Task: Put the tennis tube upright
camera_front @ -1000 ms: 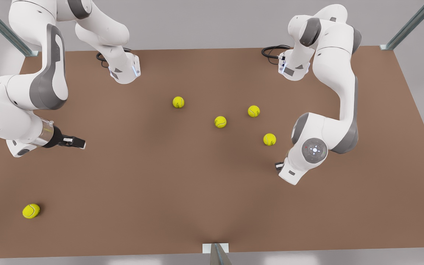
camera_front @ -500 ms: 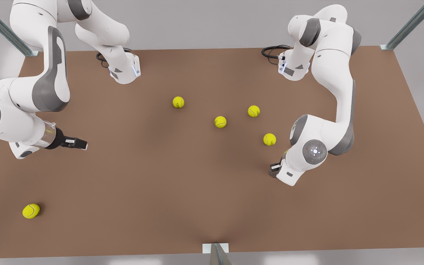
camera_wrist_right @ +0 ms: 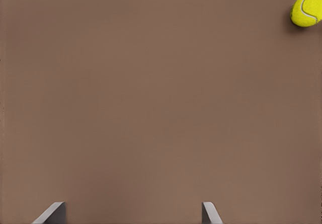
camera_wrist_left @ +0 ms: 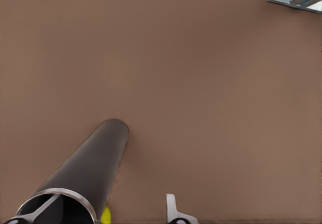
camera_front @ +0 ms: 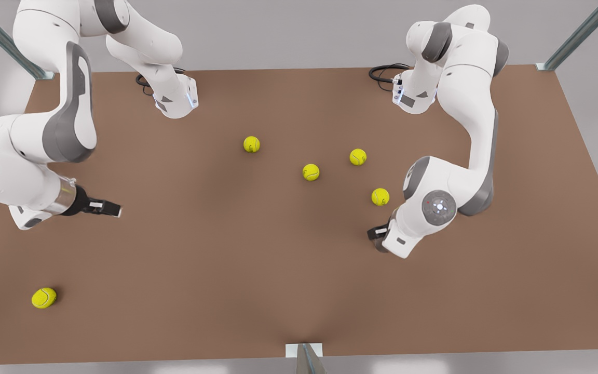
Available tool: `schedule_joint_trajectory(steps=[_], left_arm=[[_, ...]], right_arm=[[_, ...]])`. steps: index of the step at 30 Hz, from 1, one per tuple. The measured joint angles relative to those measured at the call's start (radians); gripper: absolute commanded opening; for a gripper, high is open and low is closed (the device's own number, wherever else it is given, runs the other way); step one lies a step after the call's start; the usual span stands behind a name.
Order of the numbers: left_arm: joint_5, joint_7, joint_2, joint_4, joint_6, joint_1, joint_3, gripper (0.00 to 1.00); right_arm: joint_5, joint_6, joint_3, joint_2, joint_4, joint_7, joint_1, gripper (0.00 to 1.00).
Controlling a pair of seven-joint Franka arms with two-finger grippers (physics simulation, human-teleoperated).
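The grey tube (camera_wrist_left: 90, 173), dark inside, rises from the brown tabletop (camera_front: 236, 270) beside the open left gripper (camera_front: 374, 236); the right gripper (camera_front: 112, 209), likewise spread, waits apart from 5 yellow balls (camera_front: 311, 172).

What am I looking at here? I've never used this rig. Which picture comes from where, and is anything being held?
These are two white robot arms on a brown table, each ending in a two-fingered hand. The wide picture looks down on the whole scene. The other two come from cameras on the wrists.

The left hand, at the front view's right, is at the grey tennis tube. Its wrist view looks along the tube from the open rim down towards the table. Whether the tube is gripped cannot be told.

The right hand waits open and holds nothing. Five yellow tennis balls lie loose on the table.
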Motion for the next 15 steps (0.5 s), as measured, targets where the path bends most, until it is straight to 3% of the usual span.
schedule_joint_trajectory(steps=[6, 10, 13, 15], left_arm=[[0.007, 0.016, -0.050, 0.000, -0.050, 0.001, 0.003, 1.00], [0.011, 0.102, -0.235, -0.005, -0.160, 0.067, 0.017, 1.00], [0.010, 0.174, -0.541, -0.386, -0.145, 0.100, 0.071, 1.00], [0.013, 0.215, -0.592, -0.470, -0.122, 0.113, 0.083, 1.00]], right_arm=[[-0.023, 0.023, -0.010, 0.006, 0.014, -0.022, -0.004, 1.00], [-0.028, 0.032, -0.011, 0.003, 0.015, -0.034, -0.004, 1.00], [-0.031, 0.037, -0.010, 0.002, 0.015, -0.041, -0.002, 1.00], [-0.031, 0.040, -0.010, 0.002, 0.015, -0.045, -0.001, 1.00]])
